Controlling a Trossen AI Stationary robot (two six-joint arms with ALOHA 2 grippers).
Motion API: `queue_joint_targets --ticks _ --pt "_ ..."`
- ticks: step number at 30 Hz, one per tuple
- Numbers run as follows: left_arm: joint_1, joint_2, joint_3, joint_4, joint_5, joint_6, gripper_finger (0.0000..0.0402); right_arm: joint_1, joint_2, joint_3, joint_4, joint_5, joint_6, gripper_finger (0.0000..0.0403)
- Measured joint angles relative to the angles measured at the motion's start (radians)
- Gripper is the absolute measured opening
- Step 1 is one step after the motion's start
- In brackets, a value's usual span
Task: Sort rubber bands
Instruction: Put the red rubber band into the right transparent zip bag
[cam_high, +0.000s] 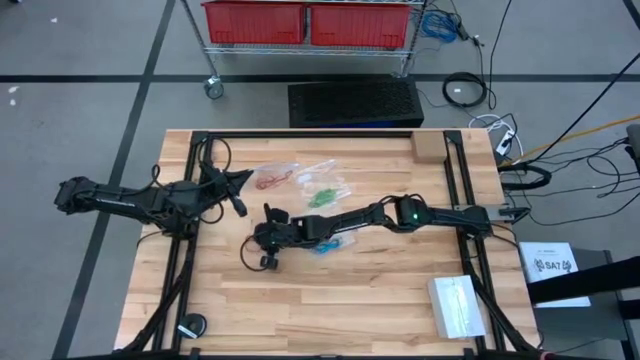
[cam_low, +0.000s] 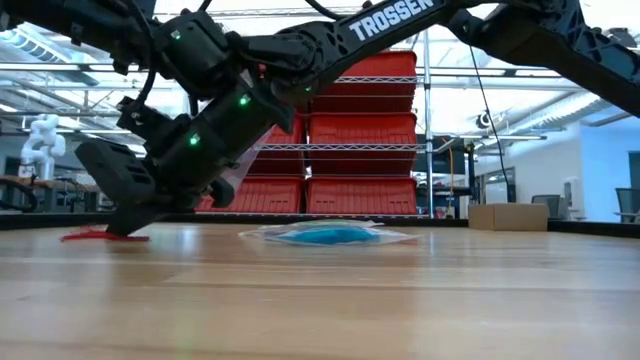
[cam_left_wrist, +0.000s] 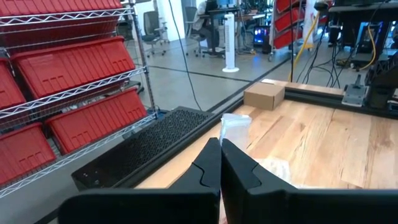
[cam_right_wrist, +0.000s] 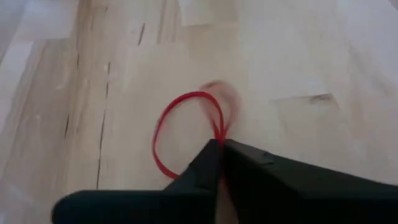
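1. Rubber bands are the job: a red band (cam_right_wrist: 186, 134) lies flat on the table (cam_high: 340, 300), and the right gripper (cam_right_wrist: 219, 146) has its fingers pinched on one end of it.
2. The loop reaches straight out past the fingertips, away from the arm. Its long way runs along the same line as the fingers, so I think a lift straight up should carry it, with the loop hanging down.
3. From above, the right gripper (cam_high: 268, 243) sits low on the table's left half, with its arm stretched across from the right side.
4. From table height, the fingers touch the wood and a bit of red (cam_low: 95, 236) shows right at the tips.
5. More red bands (cam_high: 272, 179) are in a clear bag near the far edge. Green bands (cam_high: 322, 196) lie in a bag next to them. Blue bands (cam_low: 325, 235) lie in a bag just beside the right arm.
6. The left gripper (cam_left_wrist: 220, 155) waits at the left side of the table, fingers shut on the clear bag of red bands. It points toward the table's right side.
7. The right arm is the one on the red band, so the next move is its own. The pinch is only on the thin end, so the band could slip out.
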Motion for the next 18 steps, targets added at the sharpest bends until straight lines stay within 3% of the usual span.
queue_joint_targets --ticks 9,18 --pt "0.000 0.000 0.000 0.000 0.000 0.000 0.0000 -0.003 -0.058 -0.007 -0.142 -0.015 -0.119 0.0002" --pt "0.000 0.000 0.000 0.001 0.004 -0.001 0.0000 0.002 -0.240 -0.007 -0.305 0.044 -0.271 0.0000"
